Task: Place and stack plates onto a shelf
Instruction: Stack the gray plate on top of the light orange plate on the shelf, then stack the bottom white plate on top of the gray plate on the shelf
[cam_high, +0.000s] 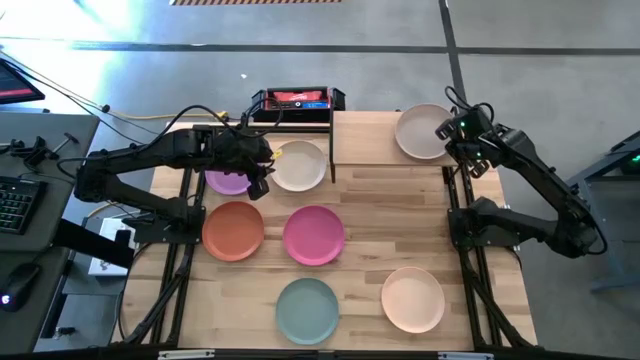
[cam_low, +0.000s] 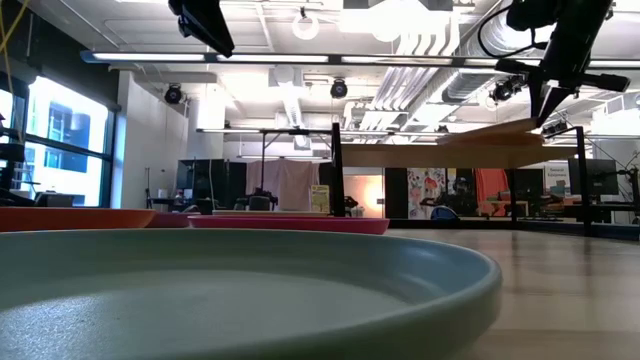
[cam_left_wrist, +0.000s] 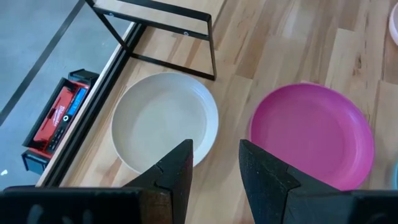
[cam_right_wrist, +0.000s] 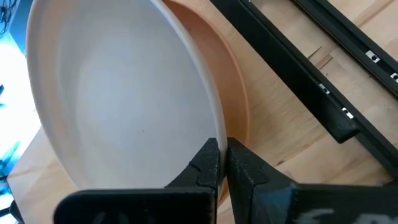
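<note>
So far two plates (cam_high: 422, 131) sat stacked on the shelf (cam_high: 365, 138), right gripper (cam_high: 449, 129) pinching the top rim; six remained, left gripper (cam_high: 259, 182) part open

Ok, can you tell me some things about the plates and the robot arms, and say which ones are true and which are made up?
1. The right gripper is shut on the rim of the grey-beige plate. True.
2. That plate sits alone on the shelf. False: in the right wrist view a tan-brown plate lies under it.
3. The left gripper is holding the pink plate. False: its fingers are open and empty, above the table between the cream-white plate and the pink one.
4. The pale teal plate lies at the table's near edge, beside the peach plate. True.
5. The orange plate is stacked on the purple plate. False: they lie apart.
</note>
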